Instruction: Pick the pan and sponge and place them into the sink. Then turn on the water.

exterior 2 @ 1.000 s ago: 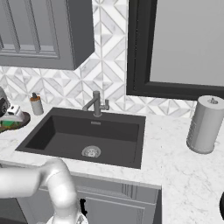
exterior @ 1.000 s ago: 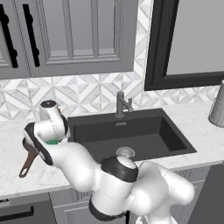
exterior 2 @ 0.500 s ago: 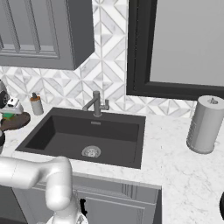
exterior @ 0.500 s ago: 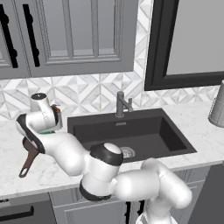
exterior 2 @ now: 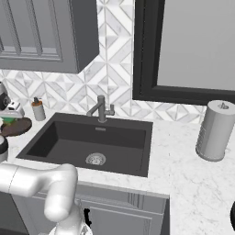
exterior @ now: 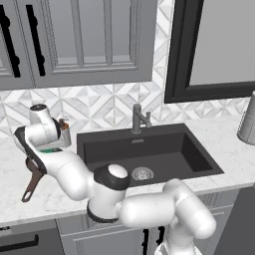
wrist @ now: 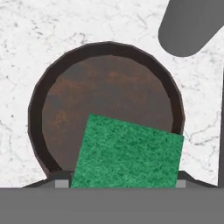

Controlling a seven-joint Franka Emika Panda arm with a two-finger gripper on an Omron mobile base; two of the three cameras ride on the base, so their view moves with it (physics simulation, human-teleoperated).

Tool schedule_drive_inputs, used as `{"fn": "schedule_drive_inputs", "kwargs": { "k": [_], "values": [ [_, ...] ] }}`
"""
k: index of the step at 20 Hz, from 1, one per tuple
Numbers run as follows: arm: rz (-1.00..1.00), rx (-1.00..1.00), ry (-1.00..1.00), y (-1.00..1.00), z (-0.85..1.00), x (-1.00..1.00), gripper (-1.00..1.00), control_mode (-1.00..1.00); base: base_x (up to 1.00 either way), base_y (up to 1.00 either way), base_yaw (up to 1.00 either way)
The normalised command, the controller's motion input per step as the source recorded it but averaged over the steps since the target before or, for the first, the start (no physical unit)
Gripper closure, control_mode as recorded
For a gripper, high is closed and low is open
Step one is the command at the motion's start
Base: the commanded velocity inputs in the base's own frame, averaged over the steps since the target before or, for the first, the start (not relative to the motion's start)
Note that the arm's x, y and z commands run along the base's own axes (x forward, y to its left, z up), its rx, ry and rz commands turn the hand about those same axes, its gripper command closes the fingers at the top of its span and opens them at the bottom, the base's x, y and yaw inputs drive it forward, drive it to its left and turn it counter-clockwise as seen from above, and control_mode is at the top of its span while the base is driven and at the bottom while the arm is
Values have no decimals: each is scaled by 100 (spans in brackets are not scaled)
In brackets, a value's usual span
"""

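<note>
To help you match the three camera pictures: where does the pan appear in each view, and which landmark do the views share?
Left base view: pan, far left on the counter, handle showing below the arm.
Right base view: pan, left edge, left of the sink.
Hand view: pan, centre, under the sponge.
Shared landmark: the sponge.

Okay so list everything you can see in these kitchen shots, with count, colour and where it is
pan: one, dark brown, on the counter left of the sink, sponge held above it
sponge: one, green, in the gripper above the pan
sink: one, black, set in the counter
faucet: one, grey, at the sink's back edge, no water running
small bottle: one, beige with a dark cap, by the backsplash left of the sink
paper towel roll: one, grey, right of the sink
counter: one, white marble
gripper: one, dark tips, closed on the sponge
</note>
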Motion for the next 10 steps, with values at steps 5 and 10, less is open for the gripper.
{"fn": "schedule_drive_inputs", "kwargs": {
  "k": [5, 10],
  "values": [
    [0, 0, 0, -1, -58, 1, 100, -100, 0, 0, 0],
    [0, 5, 0, 0, -46, 3, 100, -100, 0, 0, 0]
  ]
}}
